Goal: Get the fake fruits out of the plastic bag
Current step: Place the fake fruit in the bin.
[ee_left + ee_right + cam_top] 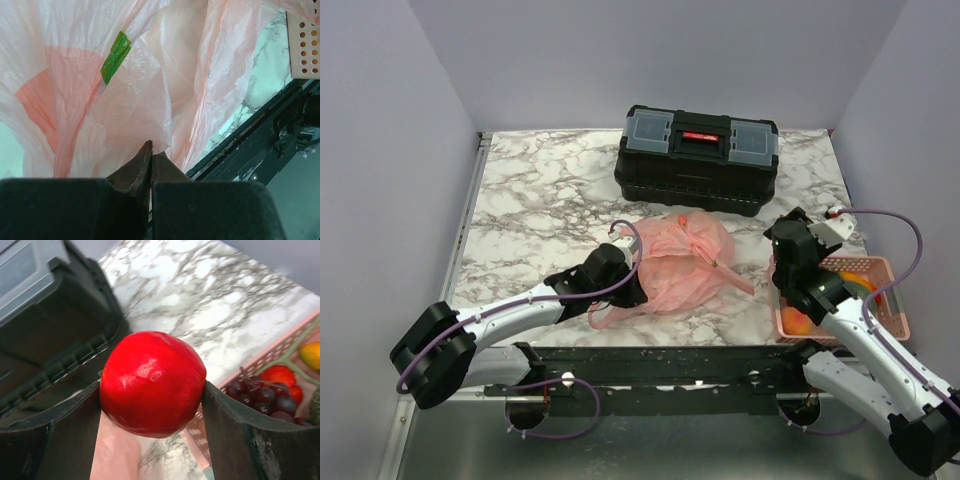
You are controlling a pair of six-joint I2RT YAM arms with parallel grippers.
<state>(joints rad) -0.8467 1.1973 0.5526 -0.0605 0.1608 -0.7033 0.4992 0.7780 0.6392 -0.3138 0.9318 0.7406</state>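
Observation:
The pink plastic bag (pixel 682 264) lies crumpled mid-table, bulging with something I cannot make out. My left gripper (pixel 636 287) is at its near left side, shut on a fold of the bag (pixel 125 95); the fingertips (pixel 146 150) pinch the film. My right gripper (pixel 151 386) holds a glossy red round fruit (pixel 152 382) between its fingers, in the air between the toolbox and the basket. In the top view the right gripper (pixel 788 242) hides that fruit. Dark grapes (pixel 262 397), a red fruit (pixel 280 375) and an orange-yellow one (pixel 311 355) lie in the basket.
A black toolbox (pixel 697 158) stands behind the bag. The rigid pink slotted basket (pixel 888 268) sits at the right edge beside my right arm. A green tag (pixel 116 56) is on the bag. The black rail (pixel 670 362) runs along the table's near edge.

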